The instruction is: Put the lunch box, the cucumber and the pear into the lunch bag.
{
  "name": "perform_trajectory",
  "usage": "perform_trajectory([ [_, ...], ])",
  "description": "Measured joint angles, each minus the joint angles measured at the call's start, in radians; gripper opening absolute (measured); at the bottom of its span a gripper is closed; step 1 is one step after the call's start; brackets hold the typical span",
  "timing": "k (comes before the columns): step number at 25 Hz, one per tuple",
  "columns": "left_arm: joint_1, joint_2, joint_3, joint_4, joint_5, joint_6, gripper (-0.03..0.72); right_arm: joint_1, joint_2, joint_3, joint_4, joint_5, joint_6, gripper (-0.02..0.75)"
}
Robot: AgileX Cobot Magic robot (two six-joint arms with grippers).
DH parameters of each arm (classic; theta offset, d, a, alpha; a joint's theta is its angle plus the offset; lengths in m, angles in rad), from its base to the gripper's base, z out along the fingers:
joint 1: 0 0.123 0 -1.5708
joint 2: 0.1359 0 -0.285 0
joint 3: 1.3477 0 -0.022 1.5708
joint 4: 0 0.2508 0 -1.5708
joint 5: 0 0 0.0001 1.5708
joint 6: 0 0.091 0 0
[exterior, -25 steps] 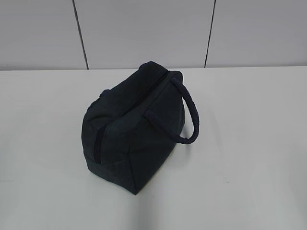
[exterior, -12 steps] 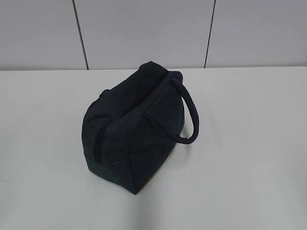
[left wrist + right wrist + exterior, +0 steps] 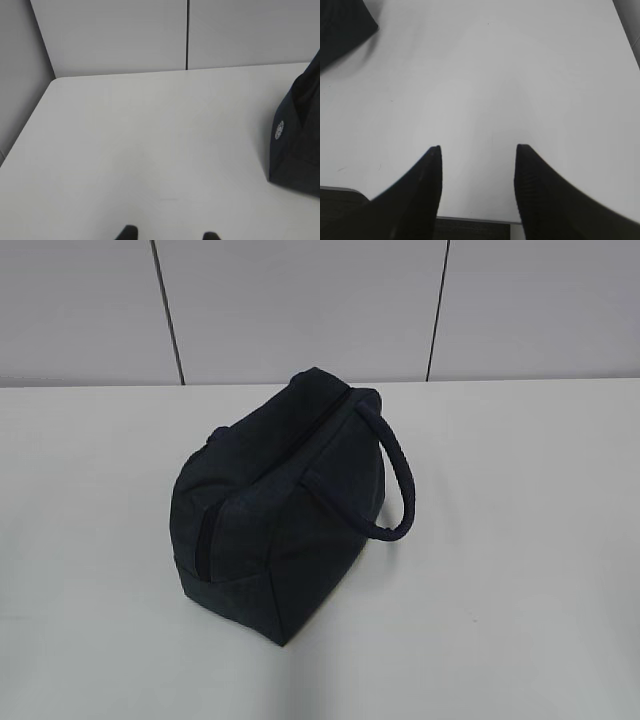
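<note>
The dark navy lunch bag (image 3: 280, 505) stands on the white table (image 3: 520, 540), zipper closed along its top, padded loop handle (image 3: 398, 475) hanging to the right. Its corner shows at the right edge of the left wrist view (image 3: 297, 140) and at the top left of the right wrist view (image 3: 342, 27). My left gripper (image 3: 170, 235) is open and empty, with only its fingertips showing over bare table. My right gripper (image 3: 477, 150) is open and empty near the table's front edge. The lunch box, cucumber and pear are out of view. Neither gripper shows in the exterior view.
A grey panelled wall (image 3: 300, 310) runs behind the table. The table's left edge and back corner (image 3: 52, 80) show in the left wrist view. Its front edge (image 3: 470, 219) shows in the right wrist view.
</note>
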Motion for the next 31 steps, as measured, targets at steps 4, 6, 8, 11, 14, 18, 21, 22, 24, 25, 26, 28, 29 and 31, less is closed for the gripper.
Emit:
perform_trajectory([
  [4, 0.0, 0.0, 0.0, 0.0, 0.0, 0.0, 0.241, 0.0, 0.0, 0.0, 0.0, 0.0, 0.0, 0.371],
  [6, 0.0, 0.0, 0.0, 0.0, 0.0, 0.0, 0.241, 0.0, 0.0, 0.0, 0.0, 0.0, 0.0, 0.371],
  [8, 0.0, 0.0, 0.0, 0.0, 0.0, 0.0, 0.241, 0.0, 0.0, 0.0, 0.0, 0.0, 0.0, 0.371],
  [11, 0.0, 0.0, 0.0, 0.0, 0.0, 0.0, 0.241, 0.0, 0.0, 0.0, 0.0, 0.0, 0.0, 0.371],
  [14, 0.0, 0.0, 0.0, 0.0, 0.0, 0.0, 0.241, 0.0, 0.0, 0.0, 0.0, 0.0, 0.0, 0.371],
  [18, 0.0, 0.0, 0.0, 0.0, 0.0, 0.0, 0.241, 0.0, 0.0, 0.0, 0.0, 0.0, 0.0, 0.371],
  [21, 0.0, 0.0, 0.0, 0.0, 0.0, 0.0, 0.241, 0.0, 0.0, 0.0, 0.0, 0.0, 0.0, 0.371],
  [22, 0.0, 0.0, 0.0, 0.0, 0.0, 0.0, 0.241, 0.0, 0.0, 0.0, 0.0, 0.0, 0.0, 0.371],
  [24, 0.0, 0.0, 0.0, 0.0, 0.0, 0.0, 0.241, 0.0, 0.0, 0.0, 0.0, 0.0, 0.0, 0.371],
  [25, 0.0, 0.0, 0.0, 0.0, 0.0, 0.0, 0.241, 0.0, 0.0, 0.0, 0.0, 0.0, 0.0, 0.371],
  [26, 0.0, 0.0, 0.0, 0.0, 0.0, 0.0, 0.241, 0.0, 0.0, 0.0, 0.0, 0.0, 0.0, 0.371],
  [28, 0.0, 0.0, 0.0, 0.0, 0.0, 0.0, 0.241, 0.0, 0.0, 0.0, 0.0, 0.0, 0.0, 0.371],
  [29, 0.0, 0.0, 0.0, 0.0, 0.0, 0.0, 0.241, 0.0, 0.0, 0.0, 0.0, -0.002, 0.0, 0.371],
  [31, 0.0, 0.0, 0.0, 0.0, 0.0, 0.0, 0.241, 0.0, 0.0, 0.0, 0.0, -0.002, 0.0, 0.371],
])
